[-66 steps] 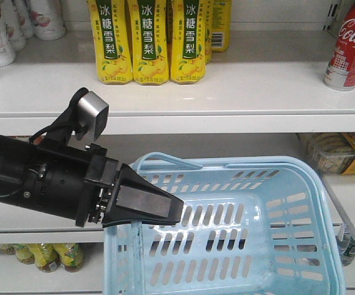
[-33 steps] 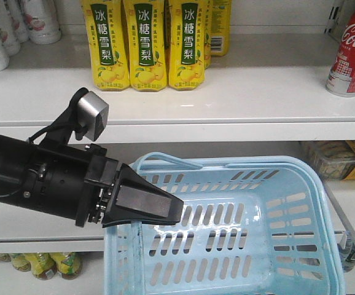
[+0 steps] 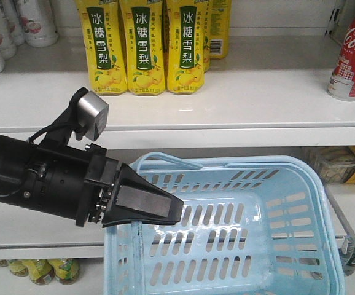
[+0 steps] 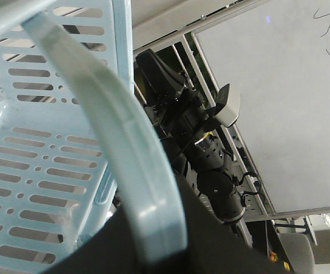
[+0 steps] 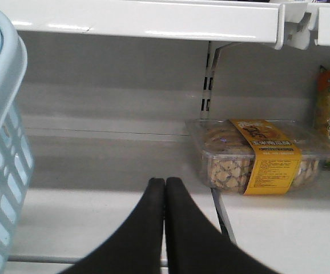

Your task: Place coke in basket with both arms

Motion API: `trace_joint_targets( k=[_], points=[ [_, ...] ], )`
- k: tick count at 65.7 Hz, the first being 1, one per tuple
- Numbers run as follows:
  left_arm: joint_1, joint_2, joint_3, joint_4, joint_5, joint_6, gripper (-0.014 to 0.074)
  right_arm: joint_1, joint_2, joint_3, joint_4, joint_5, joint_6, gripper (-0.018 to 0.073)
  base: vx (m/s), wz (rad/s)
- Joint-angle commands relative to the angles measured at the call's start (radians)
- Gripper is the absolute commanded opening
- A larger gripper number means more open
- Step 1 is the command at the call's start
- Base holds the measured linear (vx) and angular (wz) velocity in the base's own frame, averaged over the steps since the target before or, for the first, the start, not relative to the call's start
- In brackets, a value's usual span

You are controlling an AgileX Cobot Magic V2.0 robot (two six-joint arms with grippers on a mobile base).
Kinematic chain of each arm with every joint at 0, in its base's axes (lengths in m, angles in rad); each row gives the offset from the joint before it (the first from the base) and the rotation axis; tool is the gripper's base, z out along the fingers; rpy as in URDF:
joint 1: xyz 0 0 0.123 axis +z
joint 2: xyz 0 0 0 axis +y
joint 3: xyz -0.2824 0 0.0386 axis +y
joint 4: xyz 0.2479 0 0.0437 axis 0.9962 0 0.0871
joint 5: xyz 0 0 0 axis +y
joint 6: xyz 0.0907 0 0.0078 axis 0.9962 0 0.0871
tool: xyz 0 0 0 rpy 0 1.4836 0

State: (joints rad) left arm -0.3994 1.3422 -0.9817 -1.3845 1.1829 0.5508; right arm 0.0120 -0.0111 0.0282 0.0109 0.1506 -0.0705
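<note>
Where it stands upright, the coke (image 3: pixel 352 56) (white script) is red.

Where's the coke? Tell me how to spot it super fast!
Look at the long white shelf above the blue basket. Follow it to the far right of the picture, away from the row of yellow bottles. The coke stands there alone, the only red can, with white curly writing and a silver bottom.
</note>
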Motion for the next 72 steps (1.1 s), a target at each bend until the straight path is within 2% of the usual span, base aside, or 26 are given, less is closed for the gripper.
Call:
trace_joint_targets(
  k=[1,72],
  points=[
    [0.0,-0.033,-0.028,-0.103,0.018,0.008,-0.0006,0.001,-0.013,0.008,-0.003,-0.074,-0.002,-0.001,0.02,0.0],
    [0.0,-0.033,-0.028,-0.103,0.018,0.008,-0.0006,0.001,-0.013,0.008,-0.003,-0.078,-0.002,-0.001,0.0,0.02]
  ],
)
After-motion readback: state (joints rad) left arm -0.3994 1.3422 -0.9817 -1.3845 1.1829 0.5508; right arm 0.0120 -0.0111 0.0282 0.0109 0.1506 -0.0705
